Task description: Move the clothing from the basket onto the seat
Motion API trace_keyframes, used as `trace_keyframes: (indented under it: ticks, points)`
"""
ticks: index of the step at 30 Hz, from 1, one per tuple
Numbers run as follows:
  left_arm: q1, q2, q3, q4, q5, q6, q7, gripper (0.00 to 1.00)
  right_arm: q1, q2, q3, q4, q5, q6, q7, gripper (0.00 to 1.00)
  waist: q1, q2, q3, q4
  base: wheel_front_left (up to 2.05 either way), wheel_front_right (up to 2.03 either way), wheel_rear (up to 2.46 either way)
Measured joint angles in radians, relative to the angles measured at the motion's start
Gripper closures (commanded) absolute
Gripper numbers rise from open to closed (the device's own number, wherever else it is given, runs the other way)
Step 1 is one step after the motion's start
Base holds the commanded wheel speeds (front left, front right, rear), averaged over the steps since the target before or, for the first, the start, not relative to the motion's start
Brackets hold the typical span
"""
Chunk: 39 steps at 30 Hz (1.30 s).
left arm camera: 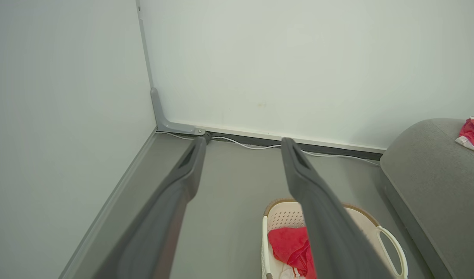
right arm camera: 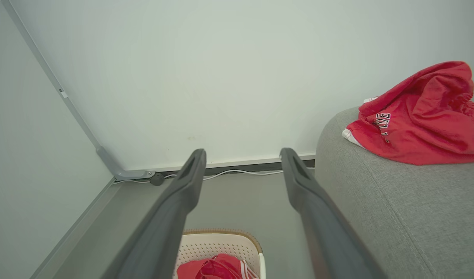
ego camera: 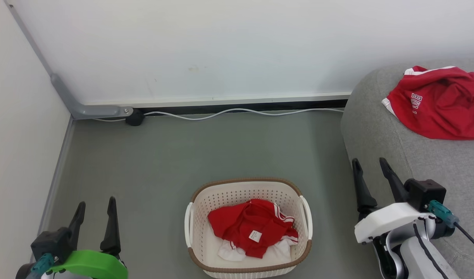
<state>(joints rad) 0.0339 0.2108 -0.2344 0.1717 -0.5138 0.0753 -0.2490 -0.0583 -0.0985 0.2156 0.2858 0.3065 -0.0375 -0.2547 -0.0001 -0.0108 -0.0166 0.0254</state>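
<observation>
The basket (ego camera: 237, 195) sits on the grey floor (ego camera: 143, 162) at six o'clock in the head view, straight before the robot, where either arm could reach down into it. Inside lies a crumpled red garment (ego camera: 244, 226), with striped trim at its two o'clock edge and a small white tag (ego camera: 255, 235) facing up. White cloth (ego camera: 275, 254) shows beneath it toward five o'clock; whether that is a separate piece or part of the same one is hard to say from here.

The sofa (ego camera: 380, 128) takes up the three o'clock side, its rounded end near the basket but apart from it. On top of it, at two o'clock, a second red garment (ego camera: 438, 104) with white lettering lies loosely heaped. Part of the job looks done, and the basket's load is what is left.

The left gripper (ego camera: 97, 201) hangs at nine o'clock from the basket. The right gripper (ego camera: 368, 160) hangs at three o'clock, in front of the sofa's end. Both have their jaws spread wide with nothing between them, fingers pointing toward the far wall (ego camera: 221, 50). This reads as a ready stance flanking the basket, since neither gripper is over the cloth. The right one, nearer the sofa, seems handier for the carry. It would need to come down inside the rim and pinch a raised fold.
</observation>
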Motion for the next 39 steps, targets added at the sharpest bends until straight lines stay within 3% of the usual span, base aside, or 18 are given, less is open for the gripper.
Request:
trace_keyframes:
  ticks: [39]
  points:
    - [0.063, -0.013, 0.034, -0.052, 0.060, -0.028, 0.000, 0.00, 0.087, 0.005, -0.017, -0.088, -0.001, -0.008, 0.000, 0.00, 0.0000, 0.0000, 0.026, -0.012, 0.00, 0.00, 0.00]
